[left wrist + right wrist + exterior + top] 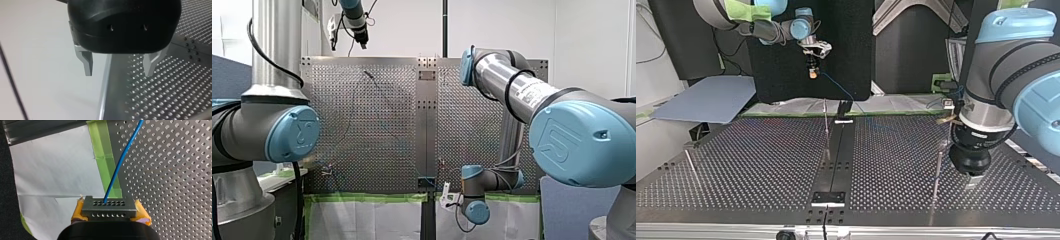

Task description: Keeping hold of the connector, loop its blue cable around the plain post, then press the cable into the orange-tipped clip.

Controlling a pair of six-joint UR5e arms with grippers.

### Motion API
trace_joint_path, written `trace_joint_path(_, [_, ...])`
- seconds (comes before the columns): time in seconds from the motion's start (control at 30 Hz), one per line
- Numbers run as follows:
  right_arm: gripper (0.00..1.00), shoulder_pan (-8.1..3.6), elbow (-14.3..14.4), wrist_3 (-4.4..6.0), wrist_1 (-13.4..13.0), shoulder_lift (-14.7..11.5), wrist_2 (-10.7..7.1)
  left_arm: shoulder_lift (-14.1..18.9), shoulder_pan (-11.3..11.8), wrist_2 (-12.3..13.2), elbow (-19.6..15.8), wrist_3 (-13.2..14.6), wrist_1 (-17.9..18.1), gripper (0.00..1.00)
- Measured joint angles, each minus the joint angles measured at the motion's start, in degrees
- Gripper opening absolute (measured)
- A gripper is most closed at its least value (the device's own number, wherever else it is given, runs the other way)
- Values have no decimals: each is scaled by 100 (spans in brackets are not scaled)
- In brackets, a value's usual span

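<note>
In the right wrist view my right gripper (pixel 110 213) has its yellow pads shut on a grey metal connector (pixel 109 206). The blue cable (pixel 120 162) leaves the connector's face and runs ahead over green tape onto the perforated table. In the top view that gripper (pixel 812 70) hangs above the table's far edge, and the cable (pixel 838 86) slopes down past a black anchor block (pixel 843 107) onto the table's right half. A thin plain post (pixel 826 127) stands beside the block. A small orange-tipped piece (pixel 946 119) sits at the far right. My left gripper (pixel 117 67) has its metal fingers open and empty over the table's edge.
Two more thin posts stand on the table, one (pixel 937 172) close beside my left gripper (pixel 975 179), one (pixel 691 167) at the top view's left. A black rail (pixel 836 160) runs down the table's middle. Green tape (pixel 107 157) and white sheet line the far edge.
</note>
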Motion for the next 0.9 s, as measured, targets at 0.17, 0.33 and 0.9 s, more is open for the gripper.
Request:
trace_joint_path(0.17, [0, -13, 0, 1, 0, 0, 0, 0, -32, -68, -38, 98, 22, 100])
trace_joint_path(0.33, [0, -15, -1, 0, 0, 0, 0, 2, -39, -70, -303, 193, 239, 100])
trace_joint_path(0.9, [0, -12, 0, -17, 2, 0, 0, 1, -41, -98, -885, 201, 429, 100])
